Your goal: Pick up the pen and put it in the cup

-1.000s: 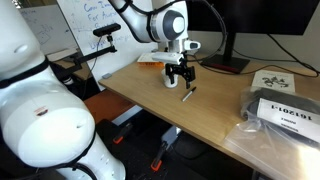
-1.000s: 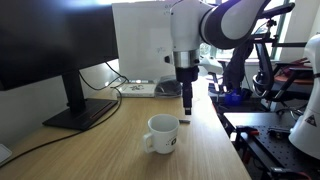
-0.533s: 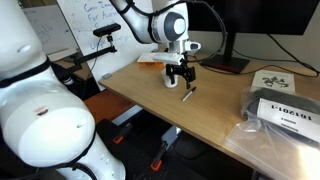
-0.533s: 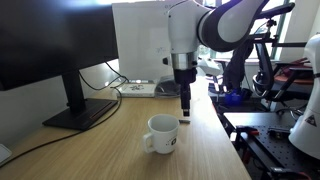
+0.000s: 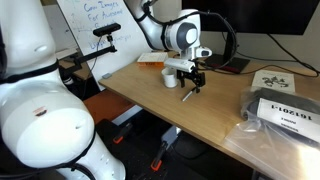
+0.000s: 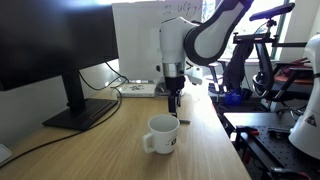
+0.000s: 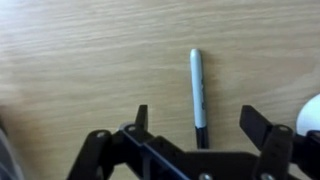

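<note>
- Thin silver-grey pen with a dark lower end: lies flat on the light wooden tabletop (image 6: 110,150), running top to bottom through the middle of the wrist view. In an exterior view it (image 6: 186,122) sits just right of the cup, untouched and in the same spot as half a second ago.
- Small white cylindrical cup (image 6: 163,135): upright at lower centre; only its rim shows at the right edge of the wrist view (image 7: 313,110).
- Black two-finger gripper (image 7: 198,116): spread wide and holding nothing, its fingers either side of the pen's lower end and clear of it.
- Change: over the last half second the gripper (image 6: 173,102) has shifted towards frame left and the wrist has turned. This probably lines the fingers up across the pen, so descent and closing seem to come next.
- Black monitor on its stand (image 6: 50,50): fills the upper left, well apart.
</note>
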Action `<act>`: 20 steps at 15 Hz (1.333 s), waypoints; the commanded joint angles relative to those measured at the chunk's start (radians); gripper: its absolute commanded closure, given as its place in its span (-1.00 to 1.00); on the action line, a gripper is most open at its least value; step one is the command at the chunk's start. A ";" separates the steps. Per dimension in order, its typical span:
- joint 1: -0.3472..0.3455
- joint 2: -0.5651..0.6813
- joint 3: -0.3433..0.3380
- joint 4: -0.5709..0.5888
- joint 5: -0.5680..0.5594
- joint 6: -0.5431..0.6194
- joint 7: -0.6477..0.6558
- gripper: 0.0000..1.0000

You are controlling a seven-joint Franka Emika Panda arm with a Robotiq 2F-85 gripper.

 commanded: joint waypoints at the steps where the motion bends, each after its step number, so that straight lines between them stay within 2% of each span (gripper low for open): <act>1: -0.006 0.080 0.007 0.076 0.071 0.021 -0.067 -0.42; 6: 0.014 0.152 -0.009 0.143 0.039 0.006 -0.043 0.41; 10: -0.009 0.157 -0.002 0.145 0.084 0.016 -0.073 0.97; 12: -0.023 0.139 0.016 0.131 0.126 0.035 -0.107 0.96; 15: -0.048 0.079 0.050 0.089 0.218 0.111 -0.227 0.93; 18: -0.096 -0.007 0.112 0.042 0.366 0.168 -0.466 0.93; 20: -0.118 -0.080 0.147 0.006 0.509 0.165 -0.651 0.93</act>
